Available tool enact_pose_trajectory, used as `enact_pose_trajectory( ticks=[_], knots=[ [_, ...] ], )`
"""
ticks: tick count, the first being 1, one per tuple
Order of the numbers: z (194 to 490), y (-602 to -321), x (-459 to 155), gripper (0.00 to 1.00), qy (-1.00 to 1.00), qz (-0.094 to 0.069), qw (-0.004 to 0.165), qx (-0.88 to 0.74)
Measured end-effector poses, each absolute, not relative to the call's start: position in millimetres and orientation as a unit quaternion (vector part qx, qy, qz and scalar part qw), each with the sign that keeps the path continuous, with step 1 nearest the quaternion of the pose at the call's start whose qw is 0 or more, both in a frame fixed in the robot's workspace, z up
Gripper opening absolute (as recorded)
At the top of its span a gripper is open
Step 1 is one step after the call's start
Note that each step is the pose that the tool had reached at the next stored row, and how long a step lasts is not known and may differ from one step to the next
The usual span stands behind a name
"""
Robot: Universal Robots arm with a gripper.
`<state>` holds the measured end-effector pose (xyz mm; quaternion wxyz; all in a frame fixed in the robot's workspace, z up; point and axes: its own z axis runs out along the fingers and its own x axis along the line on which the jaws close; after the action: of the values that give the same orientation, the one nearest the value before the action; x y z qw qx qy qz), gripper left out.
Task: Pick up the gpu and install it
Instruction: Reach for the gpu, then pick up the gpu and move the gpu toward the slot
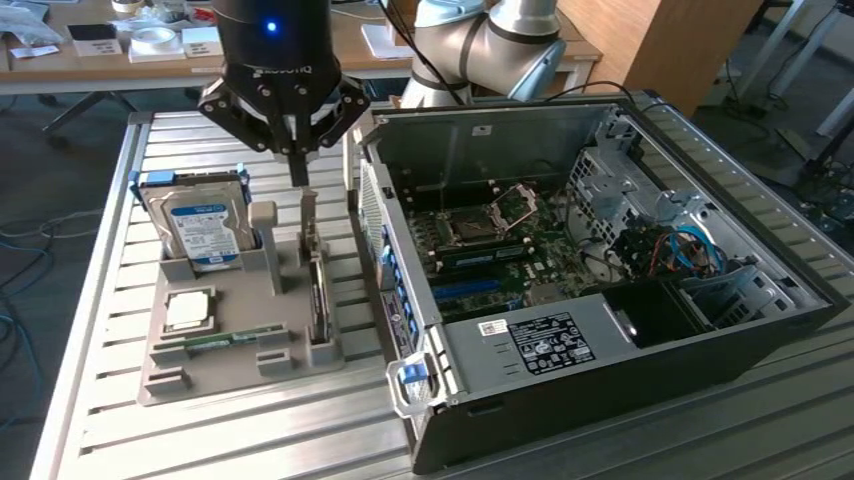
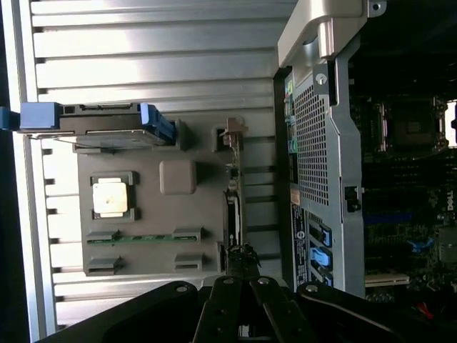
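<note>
A robot arm's gripper (image 1: 300, 178) hangs fingers-down over the gpu (image 1: 316, 280), its two fingers pressed fully together with nothing visible between them. The card stands on edge in a slot along the tray (image 1: 247, 300) edge nearest the open case (image 1: 601, 400), its metal bracket towards the tray's far end. The tray lies on a slatted table (image 1: 200, 430). At the tray's far corner, away from the case, a hard drive (image 1: 200, 228) stands upright. A CPU (image 1: 187, 310) lies flat and a memory stick (image 1: 220, 340) stands on edge nearer the front.

The card looks light, thin and stiff, but fragile. Its bare circuitry and fan would not take a squeeze, and its smooth faces could slip in a loose pinch. The safest hold appears to be across the exposed upper edge, near the middle of its length so it hangs level, clear of fan and bracket.
</note>
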<state>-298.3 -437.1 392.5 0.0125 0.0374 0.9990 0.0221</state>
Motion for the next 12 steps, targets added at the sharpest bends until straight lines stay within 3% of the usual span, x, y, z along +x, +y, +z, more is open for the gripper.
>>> enact_pose_trajectory(
  ticks=[12],
  knots=[
    [392.3,-438.6,-300.4,0.11,0.999,0.022,0.012,0.037]
  ],
)
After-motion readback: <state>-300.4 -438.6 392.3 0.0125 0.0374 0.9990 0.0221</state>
